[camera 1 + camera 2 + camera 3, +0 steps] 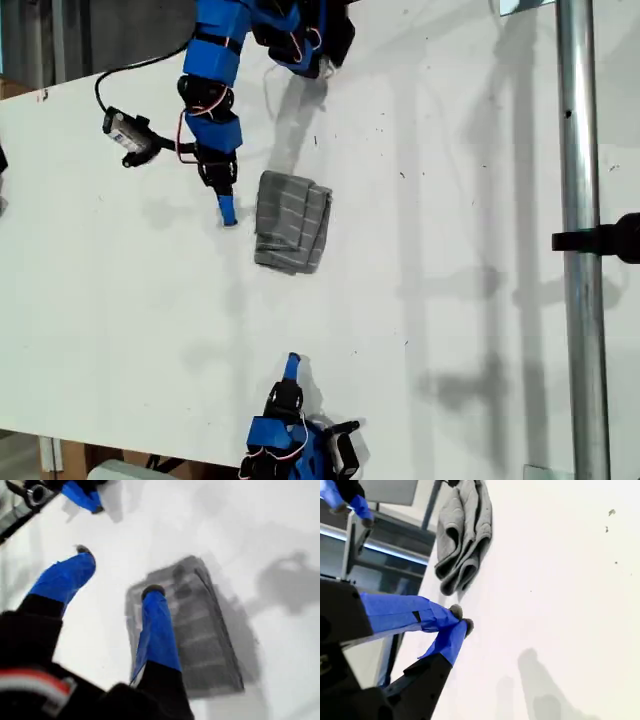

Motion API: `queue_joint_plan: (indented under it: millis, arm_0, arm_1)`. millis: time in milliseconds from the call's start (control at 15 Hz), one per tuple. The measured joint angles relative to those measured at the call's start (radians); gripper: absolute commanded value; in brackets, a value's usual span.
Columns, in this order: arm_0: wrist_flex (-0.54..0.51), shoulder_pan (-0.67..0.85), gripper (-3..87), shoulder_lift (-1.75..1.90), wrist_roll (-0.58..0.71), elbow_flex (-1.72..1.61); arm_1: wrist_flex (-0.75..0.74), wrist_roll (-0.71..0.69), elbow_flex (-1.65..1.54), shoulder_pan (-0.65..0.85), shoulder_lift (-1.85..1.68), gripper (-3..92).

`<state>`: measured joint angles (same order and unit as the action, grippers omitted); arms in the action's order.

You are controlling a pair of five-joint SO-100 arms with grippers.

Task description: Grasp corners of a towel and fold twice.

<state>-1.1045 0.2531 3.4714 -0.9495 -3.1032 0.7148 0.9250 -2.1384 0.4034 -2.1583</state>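
Towel (292, 222) lies folded on the white table (450, 300) in the exterior view, touching neither arm. First wrist view: first gripper (117, 572) jaws spread wide, empty. Second wrist view: second gripper (461, 619) jaws closed, empty, towel beyond.

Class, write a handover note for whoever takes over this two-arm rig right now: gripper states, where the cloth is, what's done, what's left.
My first gripper: open, empty, beside the grey striped soft towel.
My second gripper: shut, empty, apart from it.
Towel: lying on the white table as a compact layered rectangle, held by nothing.
Done: both folds, apparently.
Left: probably only pulling the arms back.
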Motion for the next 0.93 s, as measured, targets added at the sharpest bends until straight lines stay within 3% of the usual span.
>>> queue_joint_plan:
  millis: [133,400,533,600,733,800,867,933]
  arm_0:
    - [0.005,0.000,-2.3,0.000,-0.026,-0.008]
    - [0.006,0.000,-2.3,0.000,-0.121,-0.011]
    - [-0.018,0.000,-2.3,0.000,-0.253,-0.011]
    - [-0.043,-0.008,-2.3,0.000,-0.359,-0.011]
    - [-0.153,-0.017,-2.3,0.000,-0.681,-0.011]
    - [-0.176,-0.011,-2.3,0.000,-0.762,-0.011]
    - [-0.184,-0.011,-2.4,0.000,-0.699,-0.011]
    - [-0.184,-0.011,-2.6,0.000,-0.483,-0.011]
  arm_1:
    - [0.100,0.109,-0.276,0.043,-0.342,-0.2]
    - [0.557,0.265,-0.569,0.067,-1.049,-0.2]
    - [0.680,0.288,-0.641,0.051,-1.104,-0.1]
    - [0.703,0.308,-0.681,0.049,-1.129,5.9]
    - [0.739,0.407,-0.755,-0.014,-1.129,10.5]
    - [0.749,0.431,-0.756,-0.048,-1.129,10.4]
    - [0.750,0.440,-0.756,-0.127,-1.129,10.3]
    - [0.750,0.445,-0.756,-0.175,-1.129,10.3]
